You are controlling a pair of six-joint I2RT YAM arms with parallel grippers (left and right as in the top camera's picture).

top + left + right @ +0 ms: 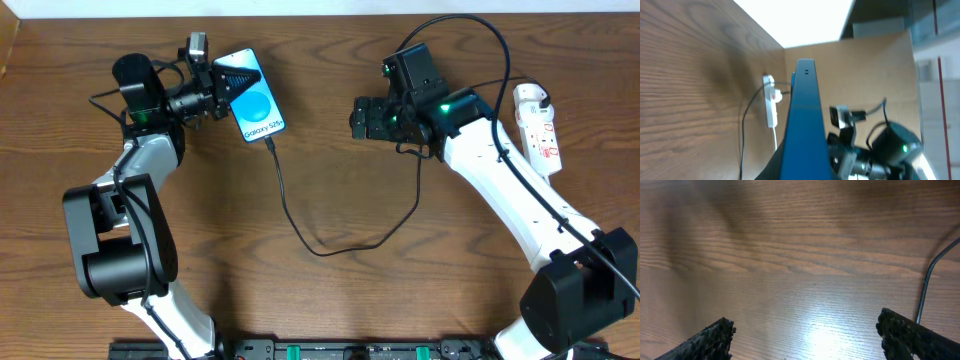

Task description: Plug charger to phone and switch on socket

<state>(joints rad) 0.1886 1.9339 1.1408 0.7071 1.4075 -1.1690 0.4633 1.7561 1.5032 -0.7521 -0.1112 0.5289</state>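
The phone (256, 98) shows its blue screen with "Galaxy" text at the upper left, and my left gripper (224, 84) is shut on its left end. In the left wrist view the phone (802, 125) appears edge-on as a blue slab between the jaws. The charger's thin black cable (300, 232) meets the phone's lower edge, loops across the table and passes under my right arm. My right gripper (360, 118) hovers open over bare wood, fingers (710, 340) wide apart, with the cable (926, 287) to their right. The white socket (538, 125) lies at the far right.
In the left wrist view the socket (771, 102) and the cable (742, 130) show in the distance, with the right arm (892, 147) beyond the phone. Thicker black robot cables (470, 22) arc above the right arm. Brown walls border the wooden table (330, 310).
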